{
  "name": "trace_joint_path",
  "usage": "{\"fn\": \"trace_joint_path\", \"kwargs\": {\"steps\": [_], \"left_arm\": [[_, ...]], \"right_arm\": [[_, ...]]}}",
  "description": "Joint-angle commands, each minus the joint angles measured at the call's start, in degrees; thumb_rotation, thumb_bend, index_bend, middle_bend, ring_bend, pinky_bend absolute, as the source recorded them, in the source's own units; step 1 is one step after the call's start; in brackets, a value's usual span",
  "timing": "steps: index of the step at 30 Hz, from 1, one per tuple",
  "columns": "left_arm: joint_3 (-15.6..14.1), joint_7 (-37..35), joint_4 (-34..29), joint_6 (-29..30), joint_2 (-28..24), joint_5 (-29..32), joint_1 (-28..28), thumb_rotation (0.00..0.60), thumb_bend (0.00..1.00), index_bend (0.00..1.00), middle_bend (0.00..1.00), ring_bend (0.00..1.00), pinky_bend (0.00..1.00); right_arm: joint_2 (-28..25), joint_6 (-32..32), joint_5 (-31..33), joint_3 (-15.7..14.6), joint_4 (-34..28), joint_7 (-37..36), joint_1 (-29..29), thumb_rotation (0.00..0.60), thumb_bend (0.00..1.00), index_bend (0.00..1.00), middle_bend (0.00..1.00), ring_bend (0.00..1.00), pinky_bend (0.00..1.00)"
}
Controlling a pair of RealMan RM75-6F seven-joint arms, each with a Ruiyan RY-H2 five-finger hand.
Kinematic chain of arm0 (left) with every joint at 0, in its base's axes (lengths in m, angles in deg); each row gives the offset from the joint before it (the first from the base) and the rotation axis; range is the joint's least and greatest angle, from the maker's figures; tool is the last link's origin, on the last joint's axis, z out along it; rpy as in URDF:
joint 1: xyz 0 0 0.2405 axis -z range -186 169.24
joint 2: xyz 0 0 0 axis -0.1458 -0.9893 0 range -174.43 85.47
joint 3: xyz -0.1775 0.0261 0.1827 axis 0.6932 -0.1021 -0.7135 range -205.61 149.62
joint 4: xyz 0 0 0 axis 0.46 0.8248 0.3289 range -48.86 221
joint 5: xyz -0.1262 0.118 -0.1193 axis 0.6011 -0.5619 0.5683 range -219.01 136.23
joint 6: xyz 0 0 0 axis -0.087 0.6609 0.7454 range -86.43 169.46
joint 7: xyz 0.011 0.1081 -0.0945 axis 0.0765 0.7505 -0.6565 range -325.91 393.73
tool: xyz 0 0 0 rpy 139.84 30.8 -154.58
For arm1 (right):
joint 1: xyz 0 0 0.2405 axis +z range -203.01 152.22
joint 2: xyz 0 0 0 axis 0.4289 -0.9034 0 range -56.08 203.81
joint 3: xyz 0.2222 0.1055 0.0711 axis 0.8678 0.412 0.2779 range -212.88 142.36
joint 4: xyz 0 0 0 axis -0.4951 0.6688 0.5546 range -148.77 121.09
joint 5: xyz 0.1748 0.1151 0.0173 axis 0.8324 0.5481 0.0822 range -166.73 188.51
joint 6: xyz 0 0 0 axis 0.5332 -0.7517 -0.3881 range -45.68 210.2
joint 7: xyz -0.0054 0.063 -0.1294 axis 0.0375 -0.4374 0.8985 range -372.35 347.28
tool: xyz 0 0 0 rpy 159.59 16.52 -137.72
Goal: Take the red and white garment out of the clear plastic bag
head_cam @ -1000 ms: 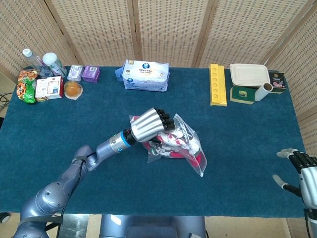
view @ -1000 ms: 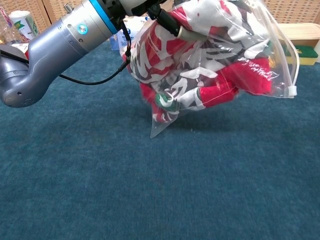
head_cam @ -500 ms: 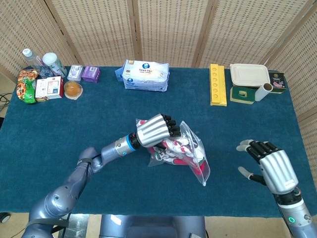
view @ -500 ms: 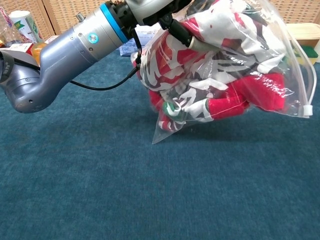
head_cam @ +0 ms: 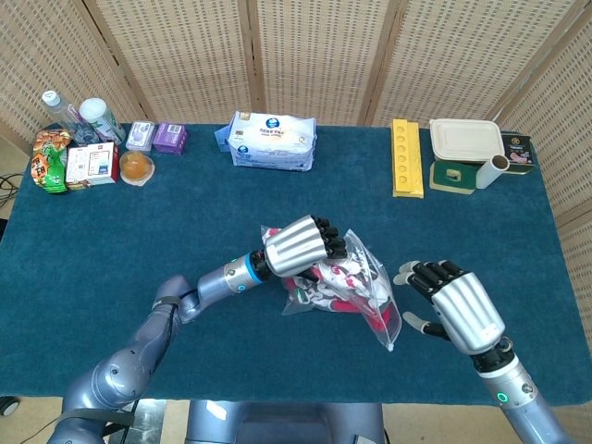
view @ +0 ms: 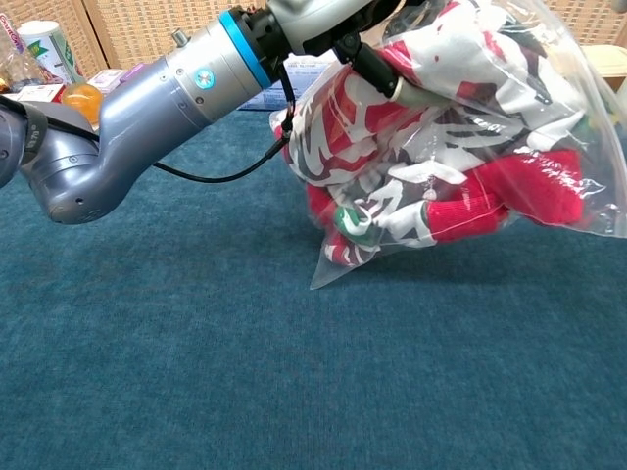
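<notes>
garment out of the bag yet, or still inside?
Still inside. The garment shows bunched behind the clear bag, which the left hand grips.

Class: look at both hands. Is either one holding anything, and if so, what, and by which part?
The left hand grips the clear plastic bag by its upper part, with the red and white garment inside. The right hand is open and holds nothing.
</notes>
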Motion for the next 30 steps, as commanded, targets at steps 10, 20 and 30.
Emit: {"fn": "trace_joint_path", "kwargs": {"steps": [10, 20, 30], "left_arm": [[-0.1, -0.5, 0.2, -0.1, 0.8, 0.3, 0.7, 0.6, 0.28, 0.87, 0.74, 0.72, 0.77], [-0.4, -0.3, 0.6, -1.1, 1.3, 0.5, 1.0, 0.6, 0.28, 0.87, 0.74, 0.72, 0.77], [-0.3, -0.2, 0.7, -1.7, 1.6, 1.0, 1.3, 0.6, 0.27, 0.87, 0.74, 0.72, 0.76]], "right_arm": [[2.3, 2.6, 1.4, -0.1, -0.5, 1.4, 2.5, 0.6, 0.14, 0.4, 0.39, 0.48, 0.5], [2.3, 2.3, 1.3, -0.3, -1.9, 2.4, 3.2, 0.6, 0.13, 0.41, 0.39, 0.48, 0.5], [2.2, 3.6, 2.5, -0.7, -3.2, 4.4, 3.9, 0.6, 0.13, 0.41, 0.39, 0.48, 0.5]]}}
